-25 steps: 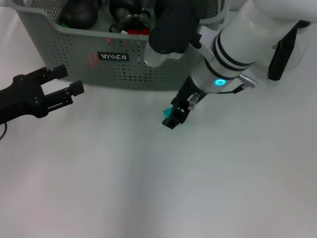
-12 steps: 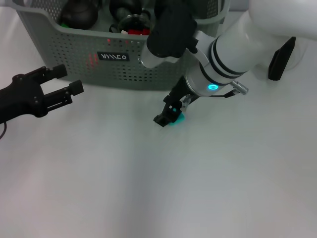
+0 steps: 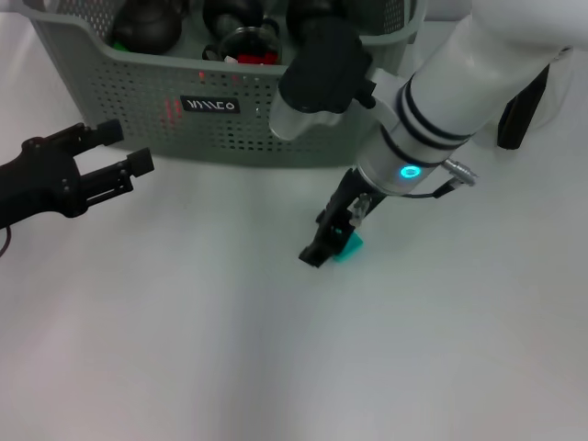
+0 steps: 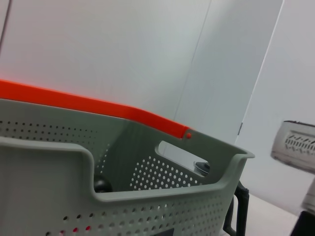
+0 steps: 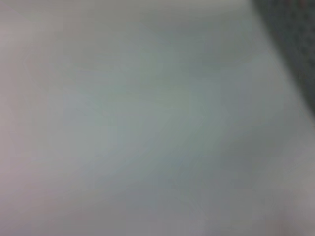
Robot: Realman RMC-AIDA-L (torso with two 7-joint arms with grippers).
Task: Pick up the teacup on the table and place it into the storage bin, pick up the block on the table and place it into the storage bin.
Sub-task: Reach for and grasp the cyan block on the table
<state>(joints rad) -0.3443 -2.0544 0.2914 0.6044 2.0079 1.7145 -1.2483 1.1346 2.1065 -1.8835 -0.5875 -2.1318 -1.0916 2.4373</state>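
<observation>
A small teal block (image 3: pixel 348 246) lies low on the white table, right against the black tip of my right gripper (image 3: pixel 329 241), which reaches down from the white right arm in front of the storage bin. The storage bin (image 3: pixel 138 87) is a grey-green perforated basket with a black label, standing at the back; its rim (image 4: pixel 147 191) fills the left wrist view. No teacup shows on the table. My left gripper (image 3: pixel 129 147) hovers open and empty at the left, in front of the bin.
Dark round vessels (image 3: pixel 147 23) and a glass piece (image 3: pixel 241 41) lie inside the bin. A black upright part (image 3: pixel 522 106) stands at the right behind the arm. An orange edge (image 4: pixel 98 105) runs behind the bin. The right wrist view shows blurred grey surface and the bin's dark perforated side at the upper right.
My right gripper and the teal block shifted toward the near side and away from the bin. The left arm has stayed put.
</observation>
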